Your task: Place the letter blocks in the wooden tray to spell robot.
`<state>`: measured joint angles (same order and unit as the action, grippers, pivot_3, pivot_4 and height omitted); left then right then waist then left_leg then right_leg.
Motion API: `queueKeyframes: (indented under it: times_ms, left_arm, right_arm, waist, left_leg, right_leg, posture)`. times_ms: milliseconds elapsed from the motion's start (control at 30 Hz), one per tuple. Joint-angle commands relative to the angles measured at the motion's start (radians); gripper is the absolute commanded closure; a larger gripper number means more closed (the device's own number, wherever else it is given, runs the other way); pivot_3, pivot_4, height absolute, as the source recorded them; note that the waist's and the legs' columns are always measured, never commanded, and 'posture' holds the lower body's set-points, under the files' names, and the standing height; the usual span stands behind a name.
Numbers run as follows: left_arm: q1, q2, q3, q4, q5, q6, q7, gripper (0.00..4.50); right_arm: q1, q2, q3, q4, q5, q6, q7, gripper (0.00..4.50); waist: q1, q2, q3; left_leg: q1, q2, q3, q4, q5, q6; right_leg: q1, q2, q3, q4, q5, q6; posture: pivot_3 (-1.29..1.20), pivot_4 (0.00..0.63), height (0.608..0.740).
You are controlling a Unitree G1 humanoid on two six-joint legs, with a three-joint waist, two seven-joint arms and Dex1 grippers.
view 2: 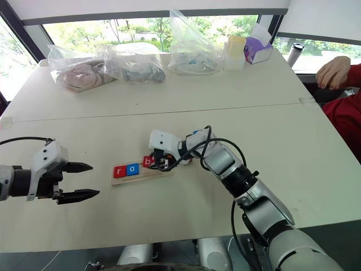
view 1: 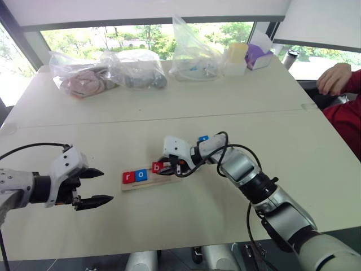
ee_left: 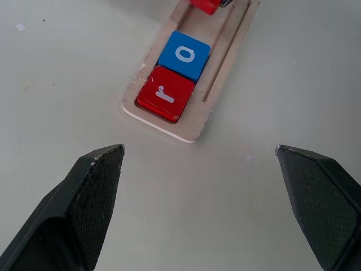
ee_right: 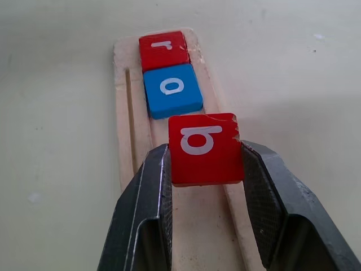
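Pale tabletop (view 1: 169, 226) runs back to a row of windows with green trees outside. At the middle of the table lies the wooden tray (ee_right: 125, 96), a long pale strip with a shallow groove. Two letter blocks already sit in its groove at the robot's left end: a red tile reading "r" (view 1: 128, 176) and, touching it, a blue tile reading "o" (view 1: 141, 175).

The right gripper (ee_right: 206, 164) reaches in from four o'clock and hangs over the tray just past the blue tile, its two black fingers pinching a red tile marked "b" (ee_right: 204, 148) by its side edges. That tile sits next to the blue "o"; whether it rests in the groove or hangs just above it cannot be told. Another blue block (view 1: 203, 138) peeks out beyond the right arm at about one o'clock of the tray, its letter hidden.

The left gripper (view 1: 96, 186) hovers at nine o'clock of the tray, near its end, fingers spread wide and holding nothing.

Along the far edge stand clear plastic bags (view 1: 107, 70) of soft goods, a taller bag (view 1: 194, 53), a yellow-topped container (view 1: 236, 56), a purple box (view 1: 256, 56) and a metal cup (view 1: 290, 57). At two o'clock a person's hand (view 1: 334, 78) and red sleeve (view 1: 347, 116) rest by the table edge.
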<state>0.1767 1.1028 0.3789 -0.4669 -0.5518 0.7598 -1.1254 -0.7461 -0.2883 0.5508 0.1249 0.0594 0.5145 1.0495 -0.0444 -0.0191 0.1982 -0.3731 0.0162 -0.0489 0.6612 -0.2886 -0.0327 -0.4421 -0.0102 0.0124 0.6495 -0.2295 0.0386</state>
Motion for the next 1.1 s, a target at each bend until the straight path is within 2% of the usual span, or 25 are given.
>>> queueKeyframes:
  times_ms: [33,633,833,867,1100]
  left_arm:
    - [-0.009,0.006,0.029,-0.007,-0.006,0.002,0.01,0.0]
    - [-0.051,-0.003,-0.026,0.002,-0.008,-0.004,0.033,0.0]
    - [-0.061,-0.001,-0.042,0.008,-0.006,-0.008,0.037,0.0]
    - [-0.064,0.0,-0.044,0.011,-0.006,-0.009,0.036,0.0]
    - [-0.083,0.001,-0.06,0.027,0.001,-0.018,0.035,0.0]
  right_arm:
    - [-0.022,0.023,0.007,-0.011,-0.007,-0.026,0.011,3.37]
    - [-0.025,0.06,0.021,0.069,-0.064,-0.088,0.014,3.37]
    - [-0.036,0.094,-0.006,0.067,-0.052,-0.075,-0.01,0.27]
    - [-0.045,0.098,-0.018,0.066,-0.046,-0.072,-0.011,0.05]
    - [-0.107,0.065,-0.145,0.056,-0.026,-0.069,-0.063,0.05]
  waist:
    - [0.0,0.0,0.0]
    - [0.0,0.0,0.0]
    - [0.0,0.0,0.0]
    - [0.0,0.0,0.0]
    - [0.002,0.0,0.0]
  left_leg:
    - [0.0,0.0,0.0,0.0,0.0,0.0]
    - [0.0,0.0,0.0,0.0,0.0,0.0]
    - [0.0,0.0,0.0,0.0,0.0,0.0]
    - [0.0,0.0,0.0,0.0,0.0,0.0]
    - [0.0,0.0,0.0,0.0,0.0,0.0]
  right_leg:
    - [0.0,0.0,0.0,0.0,0.0,0.0]
    - [0.0,0.0,0.0,0.0,0.0,0.001]
    - [0.0,0.0,0.0,0.0,0.001,0.002]
    - [0.0,0.0,0.0,0.0,0.001,0.002]
    - [0.0,0.0,0.0,0.0,0.001,0.002]
  posture:
    - [0.0,0.15,0.74]
    - [0.0,0.15,0.74]
    - [0.0,0.15,0.74]
    - [0.0,0.15,0.74]
    - [0.0,0.15,0.74]
